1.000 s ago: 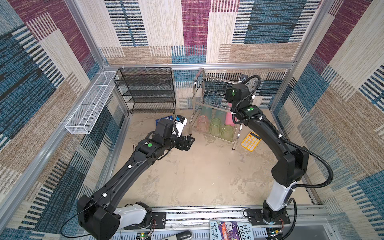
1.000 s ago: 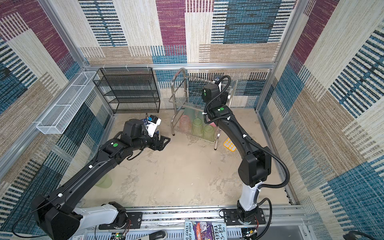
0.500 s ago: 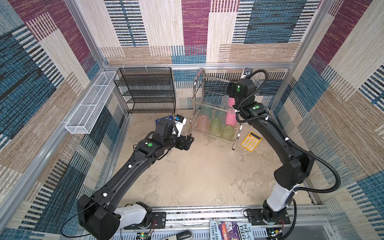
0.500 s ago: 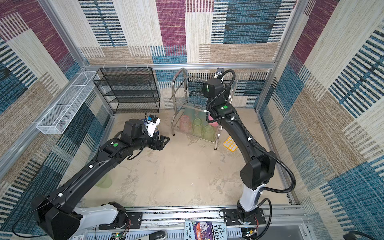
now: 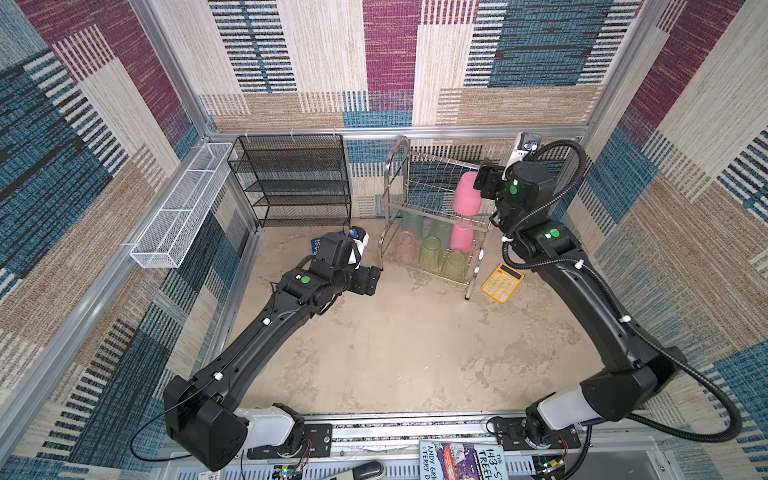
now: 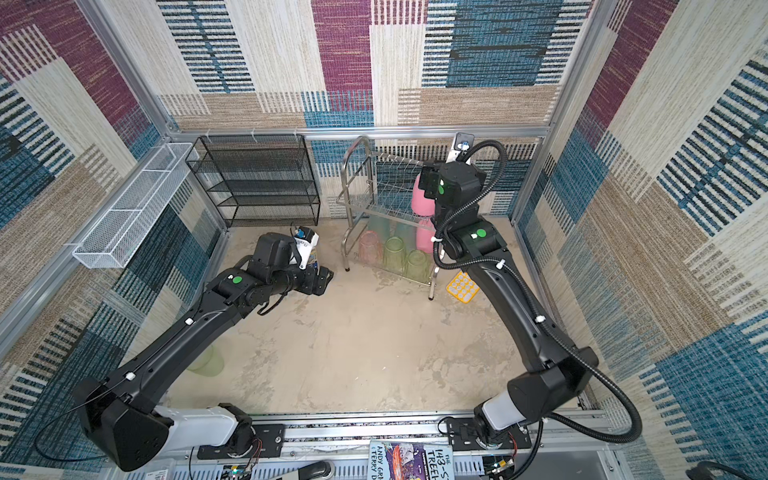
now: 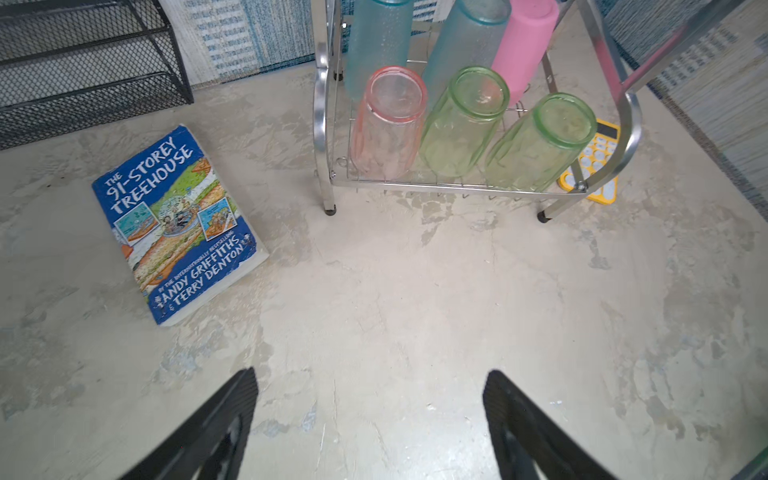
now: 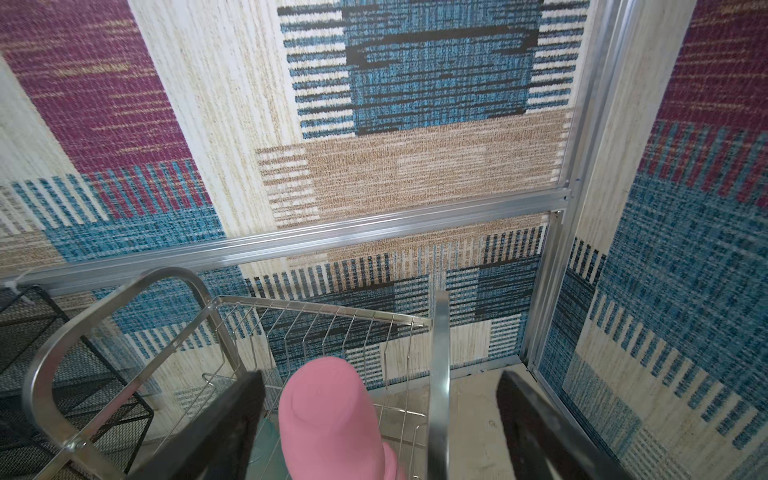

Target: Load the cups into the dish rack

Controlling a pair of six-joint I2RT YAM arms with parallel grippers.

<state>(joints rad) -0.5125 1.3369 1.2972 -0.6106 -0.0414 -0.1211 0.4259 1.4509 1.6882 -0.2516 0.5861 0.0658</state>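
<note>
Pink cup (image 5: 467, 193) is standing mouth-down on the upper tier of the dish rack (image 7: 320, 124), at its right end. Right arm is reaching high, elbow bent. Right tool (image 5: 483, 185) is pointing into that tier, released, its spread fingers flanking the cup without clasping it. Left arm is stretching low over the worktop (image 5: 415, 353). Left tool (image 5: 371, 279) is hovering just before the rack, released and empty.

Lower tier is carrying, mouth-down, two teal cups (image 7: 378, 37), a second pink cup (image 7: 523, 45), a salmon cup (image 7: 388, 124) and two yellow-green cups (image 7: 461, 124). A third yellow-green cup (image 6: 205, 365) is sitting on the worktop, partly hidden by the left arm.

Worktop is showing mottled beige. A book (image 7: 178, 224) and a yellow calculator (image 5: 502, 282) are lying on it. A black mesh shelf (image 5: 295, 183) and a white wire basket (image 5: 178, 212) are lining the patterned walls.
</note>
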